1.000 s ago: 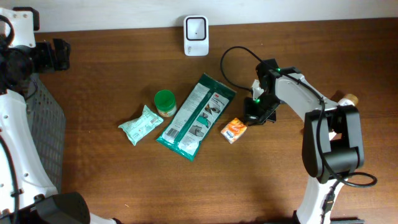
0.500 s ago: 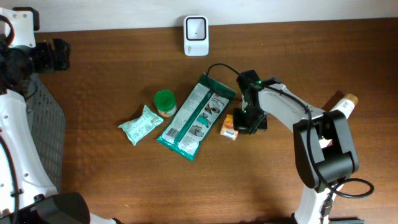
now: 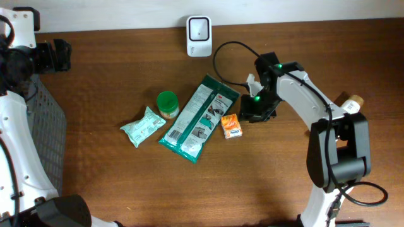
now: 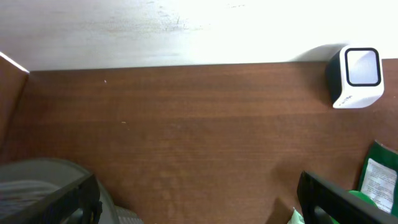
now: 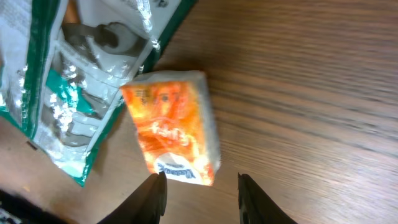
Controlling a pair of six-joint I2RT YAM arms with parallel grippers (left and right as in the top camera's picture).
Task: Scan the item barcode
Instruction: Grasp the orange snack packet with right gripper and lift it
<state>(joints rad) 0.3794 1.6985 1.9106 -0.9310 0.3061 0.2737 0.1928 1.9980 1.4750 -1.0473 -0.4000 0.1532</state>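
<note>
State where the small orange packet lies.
Overhead, right of centre: the orange packet lies against the green pouch, just left of the right gripper.

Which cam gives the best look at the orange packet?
Right wrist: the orange packet fills mid-frame, printed face up, lying on the wood right beside the green pouch. Overhead shows it only as a small orange block between that pouch and the right gripper. Left wrist doesn't show it.
</note>
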